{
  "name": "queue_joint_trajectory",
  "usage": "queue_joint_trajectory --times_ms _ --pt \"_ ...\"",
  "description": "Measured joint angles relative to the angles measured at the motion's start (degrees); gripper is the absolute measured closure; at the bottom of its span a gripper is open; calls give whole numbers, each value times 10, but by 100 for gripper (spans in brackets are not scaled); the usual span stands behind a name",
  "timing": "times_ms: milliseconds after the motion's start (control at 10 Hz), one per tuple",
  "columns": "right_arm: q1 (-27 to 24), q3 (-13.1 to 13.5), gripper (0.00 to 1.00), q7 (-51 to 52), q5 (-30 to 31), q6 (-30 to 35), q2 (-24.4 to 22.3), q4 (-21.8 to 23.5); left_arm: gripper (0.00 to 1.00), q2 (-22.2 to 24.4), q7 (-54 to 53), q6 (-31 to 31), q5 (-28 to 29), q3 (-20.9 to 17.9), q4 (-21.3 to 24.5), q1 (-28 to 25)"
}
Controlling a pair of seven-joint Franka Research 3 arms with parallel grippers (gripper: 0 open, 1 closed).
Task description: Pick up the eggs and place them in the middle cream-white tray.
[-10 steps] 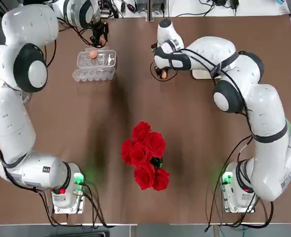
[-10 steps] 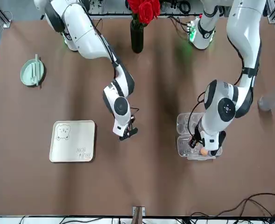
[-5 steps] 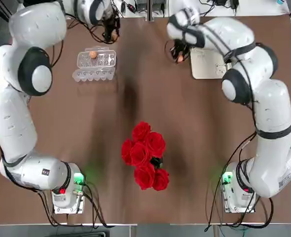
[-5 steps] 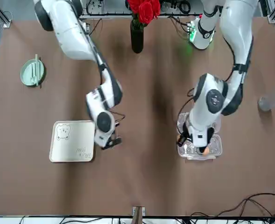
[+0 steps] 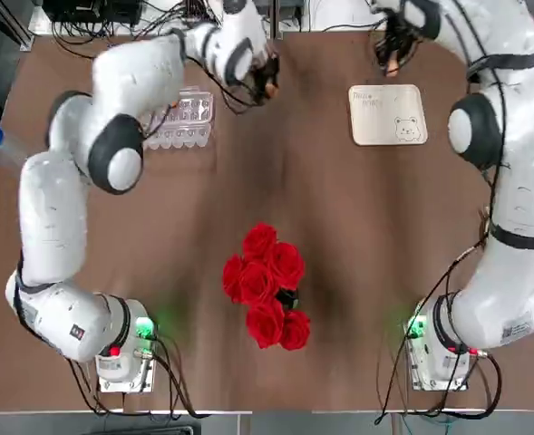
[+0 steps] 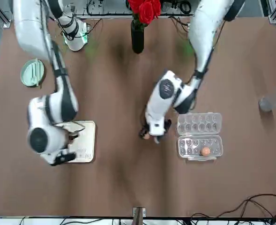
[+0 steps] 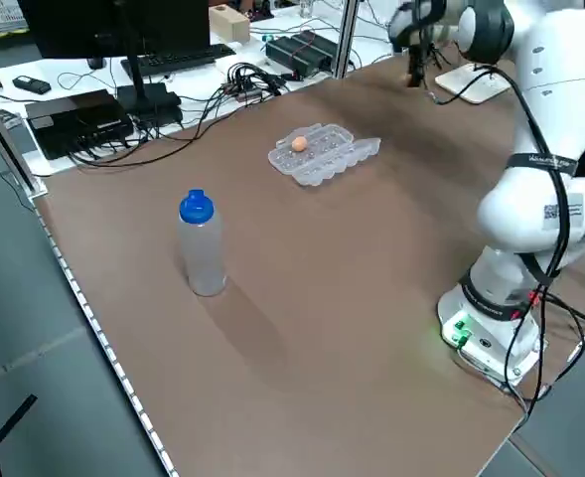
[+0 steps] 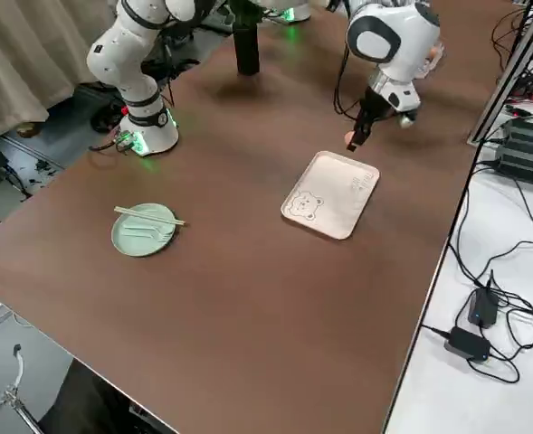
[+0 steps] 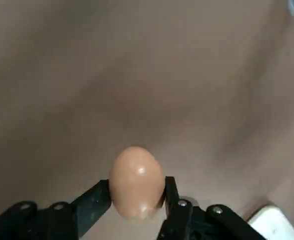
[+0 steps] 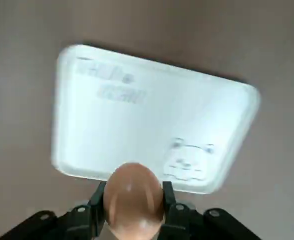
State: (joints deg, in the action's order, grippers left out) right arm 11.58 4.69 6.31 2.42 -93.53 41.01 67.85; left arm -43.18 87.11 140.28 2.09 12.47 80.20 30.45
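Brown egg (image 9: 136, 181) clamped in left gripper (image 9: 137, 197) — another (image 10: 133, 199) in right gripper (image 10: 133, 200).

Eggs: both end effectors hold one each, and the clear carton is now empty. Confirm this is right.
Not quite. The left end effector and the right end effector each grip an egg, but the clear carton is not empty: the front view shows one egg still sitting in it. The tray holds none yet.
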Motion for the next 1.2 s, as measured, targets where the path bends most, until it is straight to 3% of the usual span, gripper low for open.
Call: queue_joint_trajectory --times_ms 200,400,700,1100,1200 --pt "-66 0 52 74 20 -33 -3 24 50 -34 8 57 0 -23 -3 41" --pt "-95 -1 52 104 29 -119 -3 82 50 -76 32 112 0 -78 -15 93" --pt "-92 -6 52 105 34 -244 -2 166 50 -130 58 158 0 -106 -41 122" --pt "-91 -6 52 105 58 -337 -2 226 49 -137 55 159 0 -121 -46 146" --pt "-91 -6 52 105 64 -366 -2 242 37 -137 50 159 4 -124 -46 145"
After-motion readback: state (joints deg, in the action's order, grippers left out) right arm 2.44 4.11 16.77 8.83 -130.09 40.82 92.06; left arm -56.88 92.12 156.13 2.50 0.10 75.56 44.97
